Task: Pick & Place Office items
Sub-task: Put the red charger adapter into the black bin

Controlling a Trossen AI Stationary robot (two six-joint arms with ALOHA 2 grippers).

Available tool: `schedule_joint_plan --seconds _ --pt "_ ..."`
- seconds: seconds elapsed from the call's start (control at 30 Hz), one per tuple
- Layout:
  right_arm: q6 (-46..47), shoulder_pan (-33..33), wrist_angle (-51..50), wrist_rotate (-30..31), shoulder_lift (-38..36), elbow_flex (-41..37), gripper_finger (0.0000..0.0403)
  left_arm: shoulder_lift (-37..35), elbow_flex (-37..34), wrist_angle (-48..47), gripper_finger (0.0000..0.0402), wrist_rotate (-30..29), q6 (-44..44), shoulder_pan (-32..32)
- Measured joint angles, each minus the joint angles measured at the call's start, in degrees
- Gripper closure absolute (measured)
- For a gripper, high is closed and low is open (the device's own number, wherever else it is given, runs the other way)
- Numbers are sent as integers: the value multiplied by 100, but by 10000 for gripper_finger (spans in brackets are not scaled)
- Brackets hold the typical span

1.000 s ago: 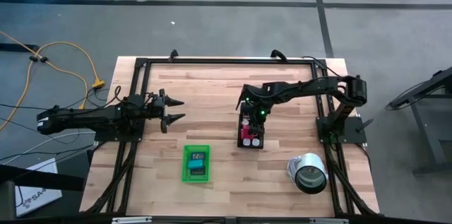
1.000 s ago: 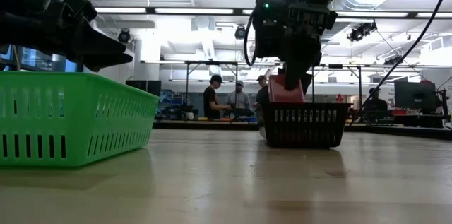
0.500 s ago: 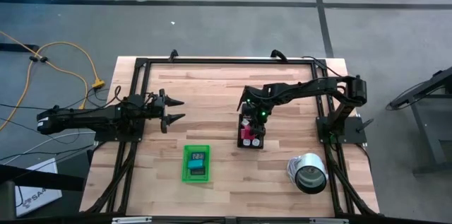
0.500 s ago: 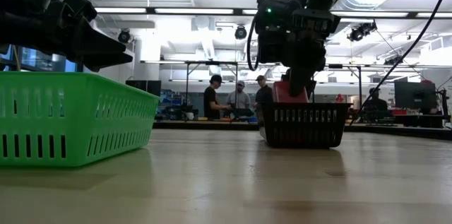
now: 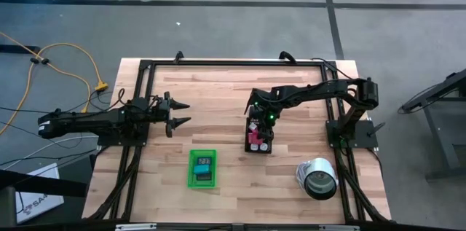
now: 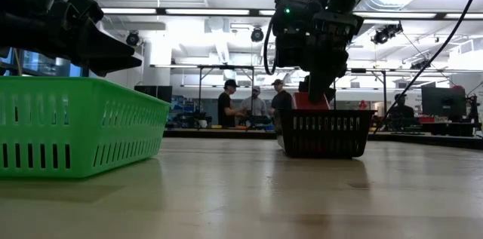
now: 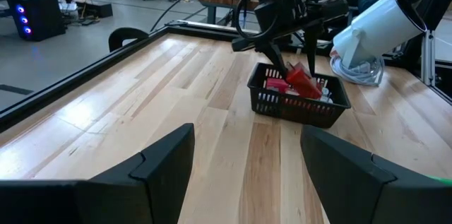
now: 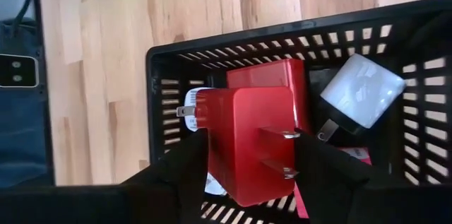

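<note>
- Now the step in hand seems to be the end of a place: the right gripper (image 8: 254, 157) hangs directly above the black basket (image 6: 324, 137), and its jaws stand on the two sides of a red block (image 8: 244, 139).
- Whether these jaws press the block or only flank it, I cannot tell.
- This red block, one of the office items, lies inside the basket on top of the other pieces, just beside a white block (image 8: 360, 90).
- It is tilted, not flat: one end rises above the basket's rim in the low view, so its long axis slants upward out of the basket.
- Its broad face with two metal prongs looks up toward the gripper.
- For the next move, I judge that a wider opening of the jaws is needed to release the block, and then an empty rise clear of the basket's rim.
- The left gripper (image 5: 182, 114) waits well apart from the basket over the surface (image 5: 218, 85), with jaws wide and holding nothing.
</note>
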Motion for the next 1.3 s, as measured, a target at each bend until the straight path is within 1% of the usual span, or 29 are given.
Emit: schedule_joint_plan --seconds 0.2,0.57,0.9,1.3 --pt "-141 0 0 179 -4 0 222 -2 0 0 149 0 0 2" --pt "-270 15 7 796 -21 17 221 0 0 0 149 0 0 1" --pt "-179 50 -167 801 -22 17 221 -2 0 0 149 0 0 -1" --pt "-134 46 -207 570 -4 1 221 -1 0 0 149 0 0 2"
